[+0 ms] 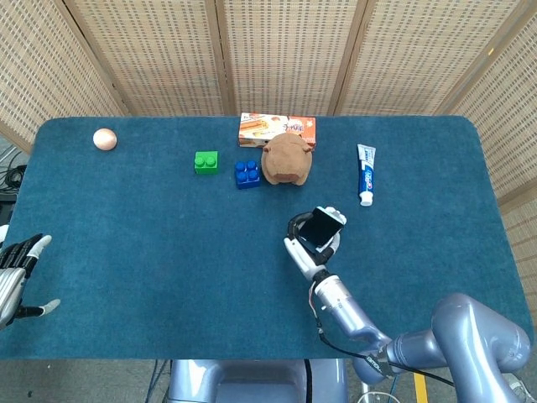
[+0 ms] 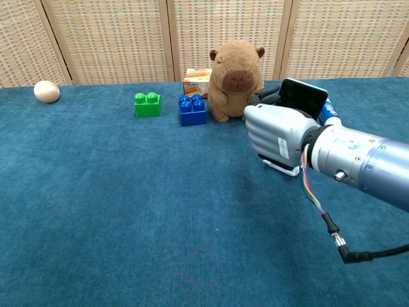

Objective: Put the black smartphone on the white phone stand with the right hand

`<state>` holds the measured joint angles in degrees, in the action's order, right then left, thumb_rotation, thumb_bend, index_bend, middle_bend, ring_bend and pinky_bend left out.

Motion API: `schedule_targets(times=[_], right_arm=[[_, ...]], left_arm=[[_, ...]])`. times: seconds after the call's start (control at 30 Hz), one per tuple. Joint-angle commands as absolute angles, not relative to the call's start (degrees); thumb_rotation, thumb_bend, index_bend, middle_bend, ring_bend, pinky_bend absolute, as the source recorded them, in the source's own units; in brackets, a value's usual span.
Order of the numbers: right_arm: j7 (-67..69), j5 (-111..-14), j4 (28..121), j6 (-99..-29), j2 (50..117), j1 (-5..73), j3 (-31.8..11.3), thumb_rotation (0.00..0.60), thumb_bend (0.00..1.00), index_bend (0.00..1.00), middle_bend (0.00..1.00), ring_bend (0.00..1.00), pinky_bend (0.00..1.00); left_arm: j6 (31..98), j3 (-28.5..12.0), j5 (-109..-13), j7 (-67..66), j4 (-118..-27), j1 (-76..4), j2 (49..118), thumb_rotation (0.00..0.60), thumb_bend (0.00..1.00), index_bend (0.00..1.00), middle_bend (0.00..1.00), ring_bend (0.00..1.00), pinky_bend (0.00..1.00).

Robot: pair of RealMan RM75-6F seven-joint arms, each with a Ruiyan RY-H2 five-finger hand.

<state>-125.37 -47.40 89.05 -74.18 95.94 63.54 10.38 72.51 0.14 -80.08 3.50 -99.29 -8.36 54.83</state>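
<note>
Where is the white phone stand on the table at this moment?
In the chest view, the white phone stand sits right of centre, mostly hidden behind the right hand, in front of the brown plush toy; only its base shows.

Chest view: the right hand (image 2: 276, 135) covers most of the white phone stand (image 2: 283, 167), of which only a low front edge shows, and the lower part of the black smartphone (image 2: 303, 97); whether the phone rests on the stand cannot be told. The plush animal (image 2: 235, 80) hides most of the snack box (image 2: 197, 79). Head view: the left hand (image 1: 15, 275) is cut off by the left edge, its fingers apparently spread.
</note>
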Motion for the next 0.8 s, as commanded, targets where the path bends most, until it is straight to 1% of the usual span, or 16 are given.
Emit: schedule_targets(times=[0.03, 0.23, 0.33, 0.37, 0.43, 0.5, 0.53, 0.63, 0.73, 0.8], right_arm=[[-125.50, -47.72, 89.08, -74.35, 96.11, 63.34, 10.82, 0.600, 0.51, 0.56, 0.42, 0.37, 0.43], [-125.33, -48.38, 89.04, -74.33, 96.55, 63.08, 11.26, 0.600, 0.50, 0.56, 0.40, 0.36, 0.43], [-125.41, -49.03, 88.54, -74.87, 97.02, 62.95, 11.17, 0.600, 0.50, 0.54, 0.36, 0.34, 0.42], [-125.38, -49.10, 88.50, -74.96, 97.04, 62.91, 11.10, 0.600, 0.49, 0.50, 0.33, 0.30, 0.40], [-125.42, -49.17, 88.55, -75.13, 97.04, 62.76, 11.06, 0.600, 0.47, 0.35, 0.21, 0.19, 0.31], [-125.32, -48.96, 88.65, -75.10, 96.96, 62.59, 11.00, 0.600, 0.47, 0.27, 0.13, 0.09, 0.23], [-125.12, -49.24, 88.64, -75.04, 96.73, 62.61, 11.00, 0.600, 0.47, 0.24, 0.10, 0.05, 0.19], [-124.53, -49.66, 88.81, -74.97, 96.43, 62.48, 10.94, 0.600, 0.47, 0.19, 0.03, 0.00, 0.13], [-124.26, -49.80, 88.89, -75.17, 96.06, 62.35, 10.64, 0.600, 0.47, 0.14, 0.00, 0.00, 0.10], [-123.97, -49.72, 88.98, -75.14, 95.79, 62.22, 10.50, 0.600, 0.47, 0.11, 0.00, 0.00, 0.09]], left_arm=[[72.47, 0.13, -80.06, 3.44, -99.31, -8.40, 54.85, 0.600, 0.00, 0.00, 0.00, 0.00, 0.00], [72.48, 0.22, -80.13, 3.34, -99.37, -8.39, 54.84, 0.600, 0.00, 0.00, 0.00, 0.00, 0.00], [72.52, 0.24, -80.16, 3.38, -99.38, -8.37, 54.83, 0.600, 0.00, 0.00, 0.00, 0.00, 0.00], [72.51, 0.23, -80.15, 3.40, -99.37, -8.38, 54.82, 0.600, 0.00, 0.00, 0.00, 0.00, 0.00], [72.42, 0.25, -80.15, 3.47, -99.35, -8.42, 54.79, 0.600, 0.00, 0.00, 0.00, 0.00, 0.00], [72.44, 0.26, -80.20, 3.56, -99.35, -8.43, 54.74, 0.600, 0.00, 0.00, 0.00, 0.00, 0.00], [72.46, 0.28, -80.26, 3.68, -99.33, -8.41, 54.70, 0.600, 0.00, 0.00, 0.00, 0.00, 0.00], [72.51, 0.33, -80.39, 3.86, -99.32, -8.39, 54.64, 0.600, 0.00, 0.00, 0.00, 0.00, 0.00], [72.54, 0.41, -80.55, 3.93, -99.36, -8.37, 54.60, 0.600, 0.00, 0.00, 0.00, 0.00, 0.00], [72.54, 0.43, -80.59, 4.01, -99.36, -8.37, 54.57, 0.600, 0.00, 0.00, 0.00, 0.00, 0.00]])
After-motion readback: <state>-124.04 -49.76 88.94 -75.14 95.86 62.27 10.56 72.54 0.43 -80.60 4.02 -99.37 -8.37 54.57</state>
